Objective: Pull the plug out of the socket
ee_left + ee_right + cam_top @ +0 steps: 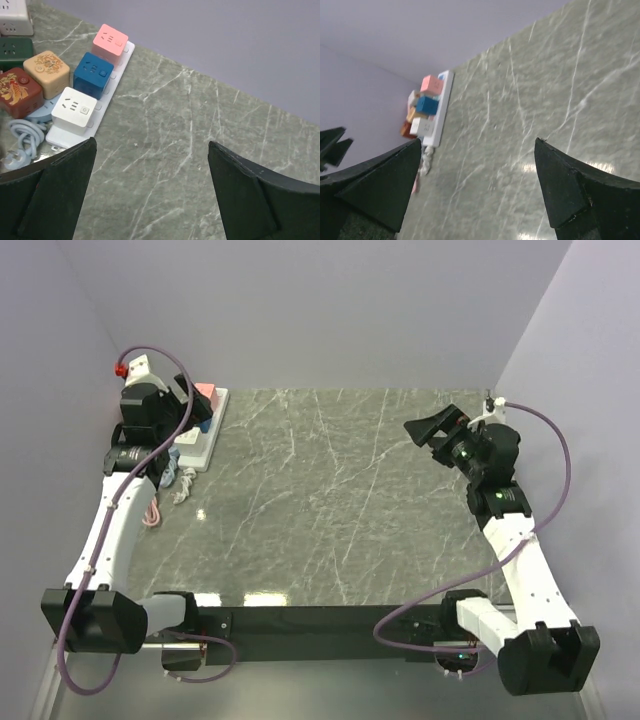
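The socket, a long white power strip (pixel 116 75), lies at the table's far left, also in the top view (pixel 212 428) and the right wrist view (pixel 443 107). Three cube plugs sit in it in a row: pink (pixel 111 41), blue (pixel 93 74) and white (pixel 74 109). Its bundled white cord (pixel 184 486) lies at its near end. My left gripper (pixel 151 142) is open and empty, above the table just right of the strip's near end (pixel 192 408). My right gripper (pixel 478 141) is open and empty, raised over the far right of the table (pixel 432 430).
More cubes stand left of the strip: beige (pixel 47 72), red-brown (pixel 19 91), dark green (pixel 15 52) and white (pixel 12 15). A light blue coiled cord (pixel 22 135) lies near them. A pink cord (pixel 152 512) lies by the left wall. Walls enclose the left, back and right.
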Robot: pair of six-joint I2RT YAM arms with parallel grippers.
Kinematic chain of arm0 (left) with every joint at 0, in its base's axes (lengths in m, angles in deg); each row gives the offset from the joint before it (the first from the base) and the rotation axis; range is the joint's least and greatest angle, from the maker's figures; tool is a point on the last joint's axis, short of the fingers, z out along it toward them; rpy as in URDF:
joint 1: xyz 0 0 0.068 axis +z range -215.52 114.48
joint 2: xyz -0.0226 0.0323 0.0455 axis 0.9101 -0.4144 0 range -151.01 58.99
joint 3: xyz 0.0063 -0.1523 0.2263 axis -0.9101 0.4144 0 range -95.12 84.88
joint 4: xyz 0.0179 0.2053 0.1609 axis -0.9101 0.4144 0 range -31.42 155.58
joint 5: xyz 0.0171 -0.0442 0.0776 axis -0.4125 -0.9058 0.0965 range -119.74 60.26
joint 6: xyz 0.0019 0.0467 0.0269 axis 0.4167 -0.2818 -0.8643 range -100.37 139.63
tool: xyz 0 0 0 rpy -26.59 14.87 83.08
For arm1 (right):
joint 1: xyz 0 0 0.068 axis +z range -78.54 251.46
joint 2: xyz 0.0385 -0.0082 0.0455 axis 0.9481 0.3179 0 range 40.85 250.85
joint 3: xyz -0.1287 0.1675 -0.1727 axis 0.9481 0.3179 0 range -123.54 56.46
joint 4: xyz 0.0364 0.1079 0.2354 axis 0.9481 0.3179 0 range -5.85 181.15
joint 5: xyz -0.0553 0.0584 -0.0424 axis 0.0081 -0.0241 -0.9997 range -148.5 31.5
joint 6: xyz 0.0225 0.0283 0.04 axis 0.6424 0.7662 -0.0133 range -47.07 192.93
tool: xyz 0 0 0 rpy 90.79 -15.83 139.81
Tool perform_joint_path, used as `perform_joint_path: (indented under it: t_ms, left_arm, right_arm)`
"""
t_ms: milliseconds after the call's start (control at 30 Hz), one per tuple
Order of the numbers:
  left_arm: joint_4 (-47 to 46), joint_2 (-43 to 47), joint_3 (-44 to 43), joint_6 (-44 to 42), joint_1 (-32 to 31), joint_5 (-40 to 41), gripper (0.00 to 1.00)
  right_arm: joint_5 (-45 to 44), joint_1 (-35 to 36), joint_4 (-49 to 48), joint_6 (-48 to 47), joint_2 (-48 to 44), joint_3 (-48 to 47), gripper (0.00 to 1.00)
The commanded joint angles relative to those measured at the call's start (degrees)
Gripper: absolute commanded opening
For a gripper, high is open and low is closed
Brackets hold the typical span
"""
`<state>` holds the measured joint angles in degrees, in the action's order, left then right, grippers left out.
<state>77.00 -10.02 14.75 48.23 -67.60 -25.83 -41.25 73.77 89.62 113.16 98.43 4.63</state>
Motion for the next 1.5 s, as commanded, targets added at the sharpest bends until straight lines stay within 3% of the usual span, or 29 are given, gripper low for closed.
perform_joint_path:
  t_ms: [0,67,100,200,533,800,1067,1333,1467]
  left_arm:
    - [3.02,-1.9,-2.03,-4.59,0.07,-0.22,0.99]
    - [6.52,-5.15,-5.0,-8.99,0.07,2.93,0.99]
    - [13.07,-10.3,-7.45,-8.57,0.24,8.52,0.99]
    - [18.75,-19.63,-15.55,-9.61,0.51,10.24,0.99]
    - [19.02,-36.44,-26.1,-12.43,1.91,11.04,0.98]
    - [17.71,-41.47,-27.35,-13.39,5.51,14.82,0.97]
    - [15.07,-42.78,-24.27,-15.68,6.31,6.3,0.91]
    - [13.4,-43.56,-20.93,-16.21,6.48,4.45,0.89]
    - [13.31,-45.94,-22.15,-15.86,6.48,1.91,0.81]
  right_arm:
    - [7.52,-1.08,-3.56,4.51,1.38,0.44,1.0]
    - [9.1,-0.99,1.63,3.55,5.68,-1.94,1.0]
    - [9.46,-0.73,3.56,2.24,7.27,-4.65,1.0]
    - [8.15,1.38,10.6,-2.06,11.84,-9.24,1.0]
    - [-1.08,14.03,14.56,-4.19,13.87,-9.69,1.0]
    - [-2.23,17.12,15.35,-4.02,16.15,-9.43,1.0]
    - [-3.28,17.38,15.8,-4.46,16.95,-10.57,1.0]
    - [-4.42,17.47,16.5,-4.72,16.95,-9.78,1.0]
    - [-4.95,17.47,15.97,-4.98,16.51,-9.43,1.0]
